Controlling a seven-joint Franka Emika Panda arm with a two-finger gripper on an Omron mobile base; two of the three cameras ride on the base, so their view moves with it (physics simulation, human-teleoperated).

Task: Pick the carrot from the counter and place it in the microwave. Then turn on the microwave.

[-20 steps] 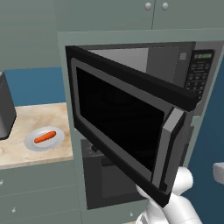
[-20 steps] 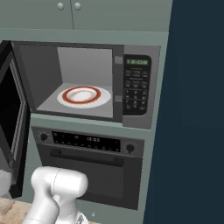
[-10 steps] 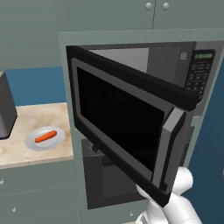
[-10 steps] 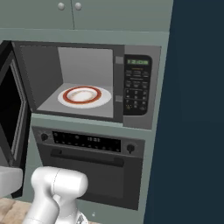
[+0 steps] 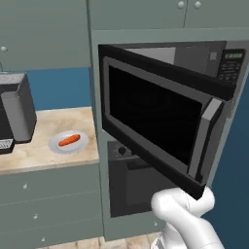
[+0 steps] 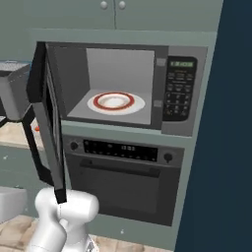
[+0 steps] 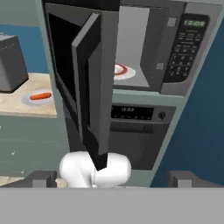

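Hand view: hand fingers spread wide, nothing gripped, low in front of microwave, door swung open. Carrot on grey plate, on counter left of microwave. Dark appliance nearby, prob. coffee machine.

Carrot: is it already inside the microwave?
No, the carrot lies on a grey plate on the counter, left of the open microwave.
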